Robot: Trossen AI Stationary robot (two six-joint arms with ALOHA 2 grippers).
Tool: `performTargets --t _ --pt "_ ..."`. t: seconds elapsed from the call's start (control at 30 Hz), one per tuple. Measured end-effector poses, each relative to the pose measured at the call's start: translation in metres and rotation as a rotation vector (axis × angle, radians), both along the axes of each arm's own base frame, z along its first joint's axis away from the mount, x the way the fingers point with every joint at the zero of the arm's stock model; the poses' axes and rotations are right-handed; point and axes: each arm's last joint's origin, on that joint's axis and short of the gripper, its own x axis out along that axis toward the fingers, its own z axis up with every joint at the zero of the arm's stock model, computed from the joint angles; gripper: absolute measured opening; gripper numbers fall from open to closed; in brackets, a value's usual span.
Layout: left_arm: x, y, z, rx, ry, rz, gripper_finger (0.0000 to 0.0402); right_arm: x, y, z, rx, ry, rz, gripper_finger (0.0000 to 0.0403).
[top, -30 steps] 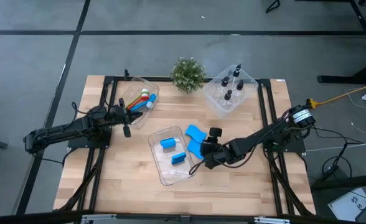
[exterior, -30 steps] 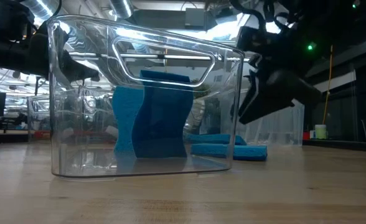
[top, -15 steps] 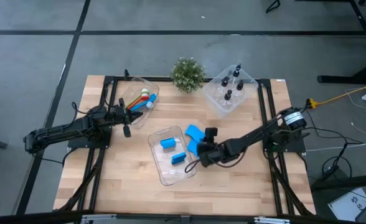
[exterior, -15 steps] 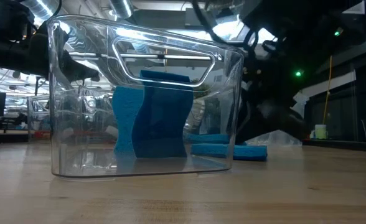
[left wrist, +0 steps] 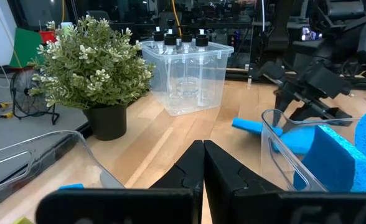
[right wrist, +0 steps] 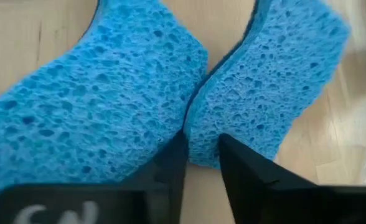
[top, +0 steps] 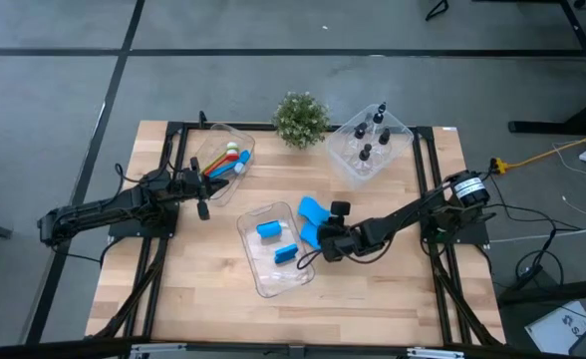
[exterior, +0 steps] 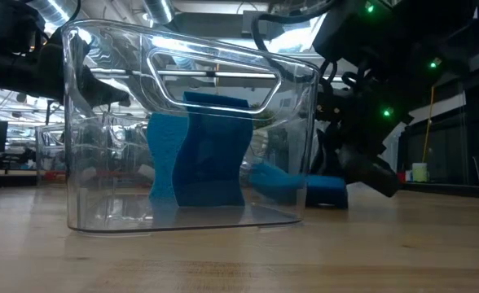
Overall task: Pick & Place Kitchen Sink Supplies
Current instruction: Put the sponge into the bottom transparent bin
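The right gripper [top: 320,240] is low over the middle of the table [top: 393,299], just beside the clear bin [top: 256,274] that stands near the table's centre. Its fingers [right wrist: 170,163] are narrowed onto the edge of one of two blue sponges [top: 311,216] lying on the bare wood next to that bin. In the right wrist view the two sponges [right wrist: 170,93] touch along one seam, and the fingertips straddle the corner of the sponge [right wrist: 270,81] on the far side of that seam, pinching its lower edge. In the low view one loose sponge [exterior: 301,185] looks tipped up off the wood at the end nearest the bin.

Two more sponge pieces [top: 276,241] lie inside the centre bin.

The left gripper [top: 202,208] waits near the table's left edge, beside the bin holding the brushes [top: 225,162], its fingers [left wrist: 186,168] pressed together on nothing.

The black-capped bottles [top: 371,135] stand in the bin [top: 345,160] at the table's far right corner, with the potted plant [top: 300,118] just beside it along the far edge.
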Motion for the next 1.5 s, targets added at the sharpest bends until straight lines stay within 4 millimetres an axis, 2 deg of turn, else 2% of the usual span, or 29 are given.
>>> performTargets --t 0.2,0.53,0.77,0.93,1.17,1.3,1.5 --pt "0.000 0.000 0.000 0.000 0.000 0.000 0.0002 0.000 -0.002 0.000 0.008 -0.007 -0.024 0.0011" --pt "0.000 0.000 0.000 0.000 0.000 0.000 0.0002 -0.001 -0.004 0.005 0.087 -0.072 -0.117 0.0004" --pt "0.000 0.000 0.000 0.000 0.001 0.000 0.0002 -0.016 -0.010 0.050 0.215 -0.182 -0.200 0.0002" --pt "0.000 0.000 0.000 0.000 0.000 0.000 0.0002 -0.030 -0.022 0.092 0.435 -0.289 -0.214 0.0001" --pt "0.000 0.000 0.000 0.000 0.000 0.000 0.0002 -0.045 -0.031 0.146 0.750 -0.502 -0.102 0.0001" --pt "0.000 0.000 0.000 0.000 0.000 0.000 0.0002 -0.050 -0.032 0.167 0.858 -0.619 -0.037 0.0001" --pt "0.000 0.000 0.000 0.000 0.001 0.000 0.0002 -0.043 -0.028 0.180 0.942 -0.735 0.058 0.0001"
